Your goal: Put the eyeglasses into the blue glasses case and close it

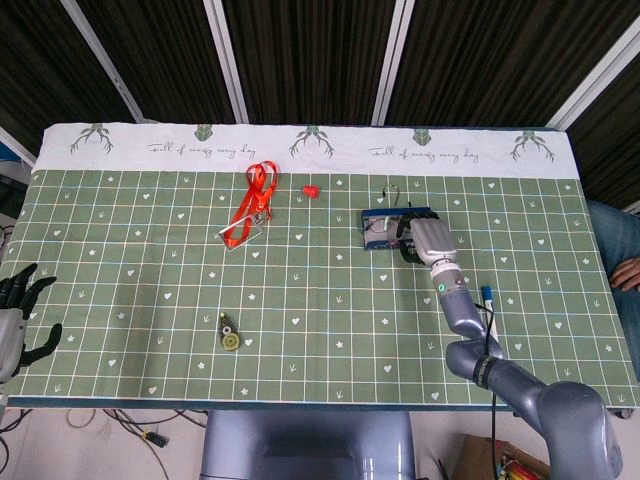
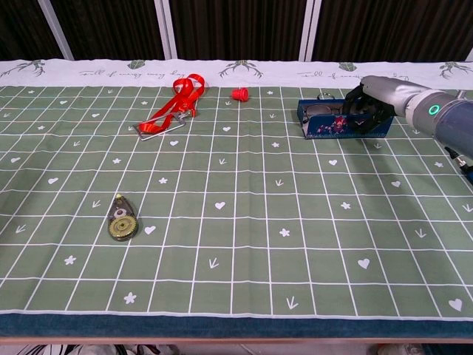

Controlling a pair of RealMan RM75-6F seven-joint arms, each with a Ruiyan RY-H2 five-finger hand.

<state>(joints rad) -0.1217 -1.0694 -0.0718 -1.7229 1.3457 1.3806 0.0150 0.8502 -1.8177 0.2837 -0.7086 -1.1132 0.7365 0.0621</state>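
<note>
Head view: right hand (image 1: 428,240) lay over the right end of the blue glasses case (image 1: 385,229), dark fingers (image 1: 410,250) curled down at its edge; whether gripping or only resting, could not tell. Eyeglasses (image 1: 380,228) sat inside the open case, just left of that hand. Left hand (image 1: 18,312) hung at the table edge, far left, fingers spread, holding nothing.

Chest view: right hand (image 2: 369,103) covered the case's (image 2: 325,122) right half, fingers (image 2: 358,112) bent over it. Eyeglasses (image 2: 323,112) showed inside, left of the fingers. Further left lay a red cap (image 2: 239,94), red lanyard (image 2: 174,107), and tape dispenser (image 2: 122,219).
</note>
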